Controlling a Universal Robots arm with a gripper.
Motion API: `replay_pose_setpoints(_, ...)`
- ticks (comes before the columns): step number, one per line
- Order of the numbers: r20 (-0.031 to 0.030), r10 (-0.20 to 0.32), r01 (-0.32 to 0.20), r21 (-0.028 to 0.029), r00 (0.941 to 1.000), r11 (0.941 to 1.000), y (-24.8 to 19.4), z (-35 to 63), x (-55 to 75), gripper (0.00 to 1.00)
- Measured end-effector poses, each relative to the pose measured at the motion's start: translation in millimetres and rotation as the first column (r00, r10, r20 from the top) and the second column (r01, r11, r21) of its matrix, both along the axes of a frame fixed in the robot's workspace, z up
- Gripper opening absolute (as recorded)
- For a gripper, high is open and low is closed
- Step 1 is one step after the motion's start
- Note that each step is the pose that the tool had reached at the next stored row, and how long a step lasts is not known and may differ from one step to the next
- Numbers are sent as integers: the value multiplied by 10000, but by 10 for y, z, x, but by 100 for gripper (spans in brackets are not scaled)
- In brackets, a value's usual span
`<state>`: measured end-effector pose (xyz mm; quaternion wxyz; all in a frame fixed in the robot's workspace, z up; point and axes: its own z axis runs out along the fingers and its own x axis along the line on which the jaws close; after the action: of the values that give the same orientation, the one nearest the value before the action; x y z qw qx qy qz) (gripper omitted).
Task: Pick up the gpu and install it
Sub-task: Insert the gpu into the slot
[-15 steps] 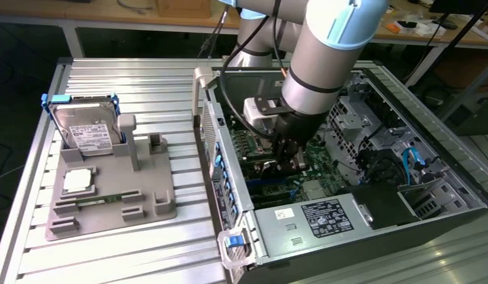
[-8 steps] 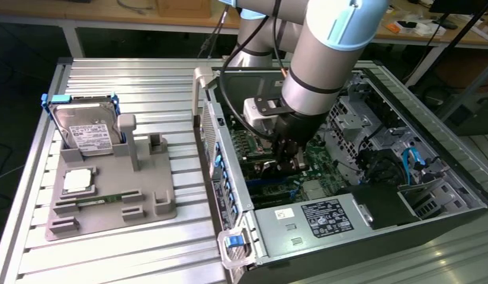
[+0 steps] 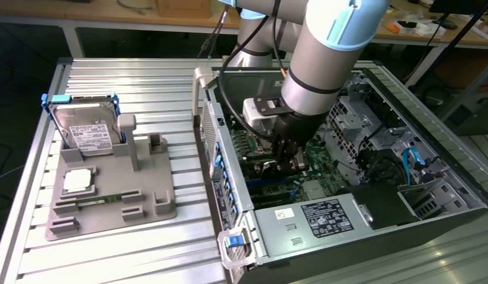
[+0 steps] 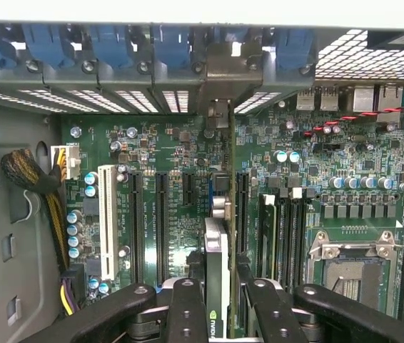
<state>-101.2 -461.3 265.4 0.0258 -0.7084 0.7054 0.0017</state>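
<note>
a ribbed metal table [image 3: 133,77] is carrying an open computer case [image 3: 433,195], lying on its side. the robot arm [image 3: 331,53] is reaching down into the case over the green motherboard [image 4: 180,157]. towards the exterior view's left, a grey fixture [image 3: 109,219] is sitting on the table, holding a silver hard drive [image 3: 86,130] upright and a slim green memory stick [image 3: 98,201] flat. the gpu [image 4: 216,246] is standing edge-on over the motherboard, between the long dark expansion slots, its end pointing at the case's rear slot openings. the gripper [image 4: 220,293] is clamping the gpu, one finger pressing each face.
</note>
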Motion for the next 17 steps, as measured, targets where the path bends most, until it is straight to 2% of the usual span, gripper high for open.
replay_pose_setpoints(17,0,-84,84,5,10000,10000,-25,0,-1,27)
